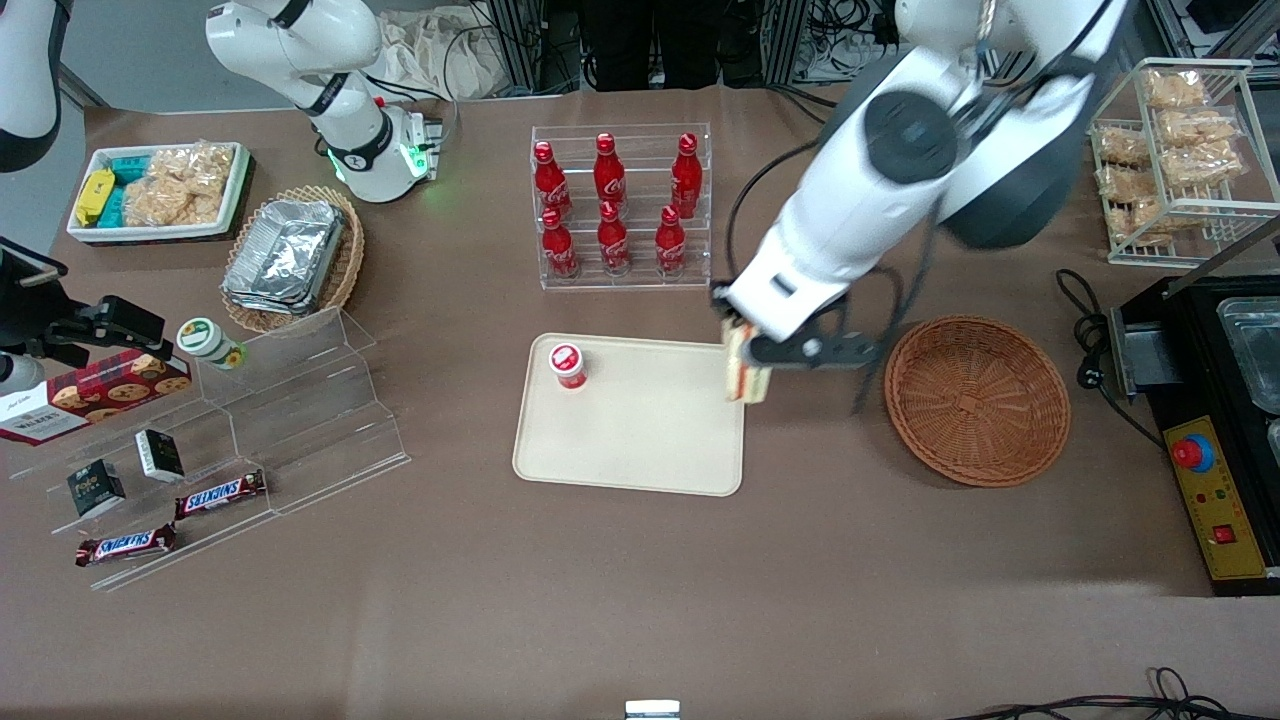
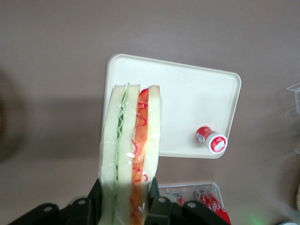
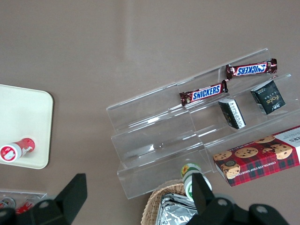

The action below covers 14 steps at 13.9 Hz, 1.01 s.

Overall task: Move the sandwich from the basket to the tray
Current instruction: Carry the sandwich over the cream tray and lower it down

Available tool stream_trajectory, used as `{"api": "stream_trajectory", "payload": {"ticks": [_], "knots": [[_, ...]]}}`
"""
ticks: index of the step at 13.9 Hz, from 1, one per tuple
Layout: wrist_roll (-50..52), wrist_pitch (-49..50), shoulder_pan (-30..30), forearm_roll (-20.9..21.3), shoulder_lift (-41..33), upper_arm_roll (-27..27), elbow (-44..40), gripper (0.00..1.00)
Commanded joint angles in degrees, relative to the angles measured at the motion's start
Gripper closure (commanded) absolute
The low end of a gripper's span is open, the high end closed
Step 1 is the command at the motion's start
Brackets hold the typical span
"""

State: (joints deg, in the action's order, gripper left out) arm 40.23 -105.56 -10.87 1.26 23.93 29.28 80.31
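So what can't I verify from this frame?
- Front view: the arm covers most of the gripper holding the sandwich.
- Left wrist view: the sandwich covers part of the tray, so its height above it is unclear.
- Basket: appears whole in the front view only.

We see the sandwich [image 1: 748,372], a wedge of pale bread with green and red filling at its cut face, hanging upright, clamped in the gripper [image 1: 752,350] above the tray's edge nearest the basket. The tray [image 1: 640,450], flat cream with rounded corners, lies mid-table. The basket [image 1: 976,400], round reddish-brown wicker, sits just beside it toward the working arm's end, with nothing in it.
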Motion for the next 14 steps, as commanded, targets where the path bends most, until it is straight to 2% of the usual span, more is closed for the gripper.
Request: {"api": "stream_trajectory", "payload": {"ticks": [1,3,7,12,13,14], "knots": [[2.22,-5.95,-2.57,2.69,9.88,-0.01,-2.70,0.57],[2.05,-10.43,-2.93,3.40,14.81,-0.10,-2.52,0.58],[1.52,-15.98,-2.84,8.83,22.99,-0.28,-2.52,0.57],[1.95,-17.66,-2.75,13.85,25.29,-0.28,-1.38,0.56],[2.04,-17.66,-2.75,13.86,25.38,-0.28,-1.38,0.55],[2.22,-17.66,-2.75,13.86,25.64,-0.28,-1.38,0.42]]}}
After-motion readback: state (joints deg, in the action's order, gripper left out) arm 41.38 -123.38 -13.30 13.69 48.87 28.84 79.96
